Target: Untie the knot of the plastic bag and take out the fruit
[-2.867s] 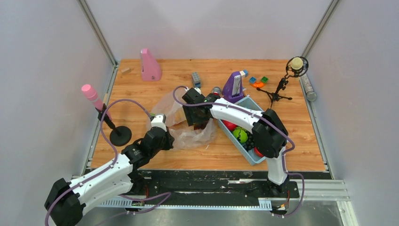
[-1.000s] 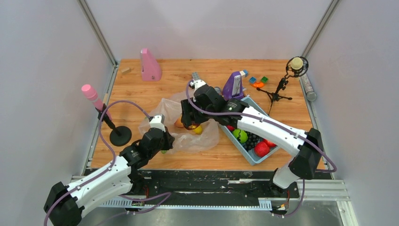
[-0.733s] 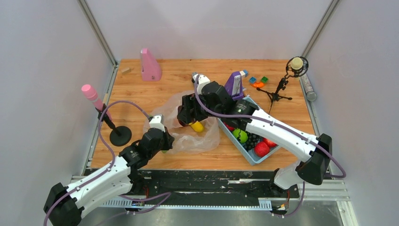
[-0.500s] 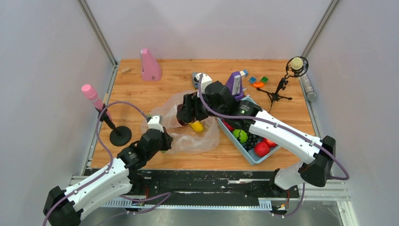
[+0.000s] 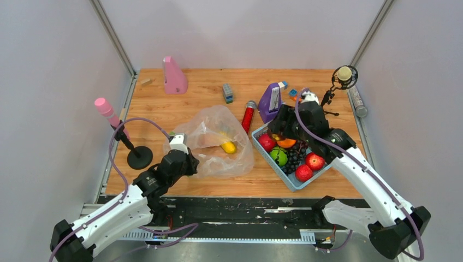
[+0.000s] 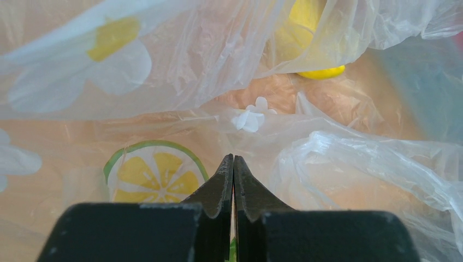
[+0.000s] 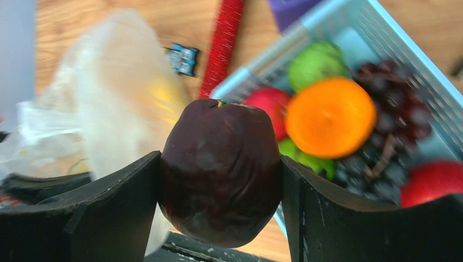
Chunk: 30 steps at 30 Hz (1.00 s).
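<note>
Plastic bag (image 5: 218, 143) beside tray (image 5: 273, 164); left jaws together, right jaws clamp dark fruit (image 7: 220, 172).

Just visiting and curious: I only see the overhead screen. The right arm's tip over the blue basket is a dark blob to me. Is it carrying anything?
Observer: Yes. Its wrist camera shows the right pincer shut on a dark red round fruit with a green stem nub on top.
Visitor: And the left one, by the bag?
Observer: The left pincer is shut, tips pressed together. The plastic bag lies just beyond them, with a printed lemon slice on it.
</note>
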### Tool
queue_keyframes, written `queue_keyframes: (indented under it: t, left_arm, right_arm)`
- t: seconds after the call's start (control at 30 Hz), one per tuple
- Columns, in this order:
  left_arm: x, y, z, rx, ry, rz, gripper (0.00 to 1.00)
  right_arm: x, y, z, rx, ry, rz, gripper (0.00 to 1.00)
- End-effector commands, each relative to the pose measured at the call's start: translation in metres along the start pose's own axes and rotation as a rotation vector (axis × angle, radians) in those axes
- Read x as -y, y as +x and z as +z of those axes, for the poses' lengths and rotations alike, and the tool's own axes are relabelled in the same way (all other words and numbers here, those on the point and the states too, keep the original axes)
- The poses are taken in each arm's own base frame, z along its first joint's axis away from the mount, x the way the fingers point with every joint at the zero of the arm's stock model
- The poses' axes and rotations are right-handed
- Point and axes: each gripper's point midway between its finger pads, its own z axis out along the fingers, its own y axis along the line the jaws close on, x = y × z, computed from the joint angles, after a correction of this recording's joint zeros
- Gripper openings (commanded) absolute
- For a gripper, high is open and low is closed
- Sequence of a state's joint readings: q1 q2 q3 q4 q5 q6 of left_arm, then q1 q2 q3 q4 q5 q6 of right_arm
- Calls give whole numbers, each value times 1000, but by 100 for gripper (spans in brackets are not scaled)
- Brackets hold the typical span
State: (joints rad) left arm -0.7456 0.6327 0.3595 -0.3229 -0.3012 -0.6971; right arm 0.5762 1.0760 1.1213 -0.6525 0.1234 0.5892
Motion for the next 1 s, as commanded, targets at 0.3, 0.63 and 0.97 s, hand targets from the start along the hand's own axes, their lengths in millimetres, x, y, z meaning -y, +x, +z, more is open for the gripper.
queue_keyframes:
  t: [0.3, 0.63, 0.97]
  left_arm:
    - [9, -27, -11, 56, 5, 6, 8]
    - [9, -31, -12, 62, -2, 11, 9]
    - [9, -33, -14, 65, -7, 13, 15]
  right_arm:
    - [113, 99, -36, -102, 371, 295, 57]
    - [141, 130, -44, -138, 504, 379, 72]
    - [147, 128, -47, -146, 591, 405, 100]
